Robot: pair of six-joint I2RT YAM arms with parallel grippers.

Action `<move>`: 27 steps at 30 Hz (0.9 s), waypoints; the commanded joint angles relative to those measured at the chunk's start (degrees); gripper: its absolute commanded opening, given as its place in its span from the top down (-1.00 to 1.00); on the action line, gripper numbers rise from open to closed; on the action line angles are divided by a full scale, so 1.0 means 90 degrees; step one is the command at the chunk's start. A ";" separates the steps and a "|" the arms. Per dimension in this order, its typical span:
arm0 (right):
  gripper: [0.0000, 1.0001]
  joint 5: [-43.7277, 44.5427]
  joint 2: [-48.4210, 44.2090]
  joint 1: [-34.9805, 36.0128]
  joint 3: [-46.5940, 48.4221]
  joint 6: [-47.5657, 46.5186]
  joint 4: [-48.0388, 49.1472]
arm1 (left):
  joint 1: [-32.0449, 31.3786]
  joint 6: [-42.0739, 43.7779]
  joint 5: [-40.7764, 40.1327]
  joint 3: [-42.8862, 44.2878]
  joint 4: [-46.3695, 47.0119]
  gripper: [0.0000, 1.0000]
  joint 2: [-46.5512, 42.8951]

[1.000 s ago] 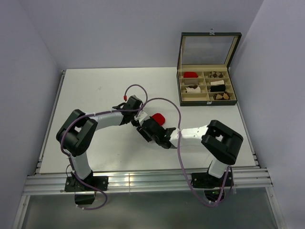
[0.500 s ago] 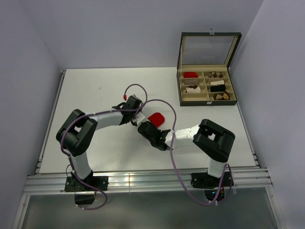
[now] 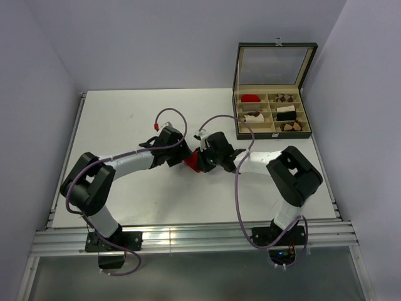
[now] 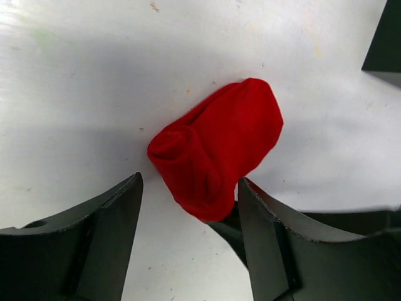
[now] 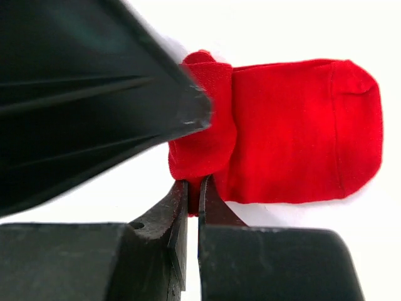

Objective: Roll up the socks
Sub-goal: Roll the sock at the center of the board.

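sock, rolled end partly behind left pincer

Tight around the red sock — my right gripper pinches its rolled end, just beside my left gripper with its spread fingers. The table lies free leftward — the box blocks far right.

Two robot arms, a left arm and a right arm, stand at one white table bearing one red sock, two purple cables and one open divided box. Its compartments hold seven pieces: one red bundle, one grey bundle, one cream sock, one black bundle, one white bundle and two brown-patterned bundles.
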 commanded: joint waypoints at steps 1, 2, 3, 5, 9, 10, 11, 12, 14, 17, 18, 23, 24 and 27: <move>1.00 -0.1843 0.0546 -0.0311 0.0309 0.0391 -0.0579 | 0.0085 -0.0306 -0.0344 -0.0363 0.0321 -0.35 -0.0454; 1.00 -0.2145 0.0653 -0.0467 0.0465 0.0479 -0.0734 | 0.0094 -0.0335 -0.0345 -0.0441 0.0380 -0.35 -0.0561; 1.00 -0.2293 0.0848 -0.0536 0.0515 0.0547 -0.0765 | 0.0095 -0.0423 -0.0354 -0.0500 0.0429 -0.34 -0.0610; 1.00 -0.2712 0.1064 -0.0799 0.0632 0.0829 -0.0755 | 0.0095 -0.0501 -0.0296 -0.0715 0.0536 -0.33 -0.0679; 1.00 -0.3678 0.1581 -0.1190 0.0700 0.1318 -0.0580 | 0.0075 -0.0745 -0.0111 -0.0988 0.0712 -0.29 -0.0611; 1.00 -0.3739 0.1660 -0.1239 0.0730 0.1377 -0.0599 | 0.0075 -0.0775 -0.0091 -0.1066 0.0712 -0.27 -0.0562; 1.00 -0.3778 0.1728 -0.1279 0.0788 0.1455 -0.0676 | 0.0075 -0.0833 -0.0062 -0.1106 0.0712 -0.26 -0.0562; 1.00 -0.3808 0.1854 -0.1337 0.0827 0.1475 -0.0725 | 0.0075 -0.0853 -0.0052 -0.1155 0.0915 -0.24 -0.0533; 1.00 -0.3788 0.1943 -0.1357 0.0915 0.1543 -0.0852 | 0.0065 -0.0892 -0.0081 -0.1145 0.0908 -0.23 -0.0445; 1.00 -0.3818 0.2051 -0.1367 0.0993 0.1554 -0.0911 | 0.0065 -0.0912 -0.0130 -0.1126 0.0869 -0.19 -0.0260; 1.00 -0.3789 0.2051 -0.1367 0.1013 0.1534 -0.0931 | 0.0065 -0.0922 -0.0130 -0.1126 0.0888 -0.18 -0.0221; 1.00 -0.3545 0.1944 -0.1367 0.1033 0.1388 -0.1107 | 0.0075 -0.0980 -0.0140 -0.1155 0.0800 -0.02 0.0024; 1.00 -0.3525 0.1828 -0.1357 0.1013 0.1378 -0.1087 | 0.0075 -0.0980 -0.0120 -0.1174 0.0791 0.12 0.0082; 0.87 -0.3243 0.1359 -0.1318 0.0838 0.1339 -0.1029 | 0.0085 -0.0873 -0.0081 -0.1116 0.0790 0.31 0.0199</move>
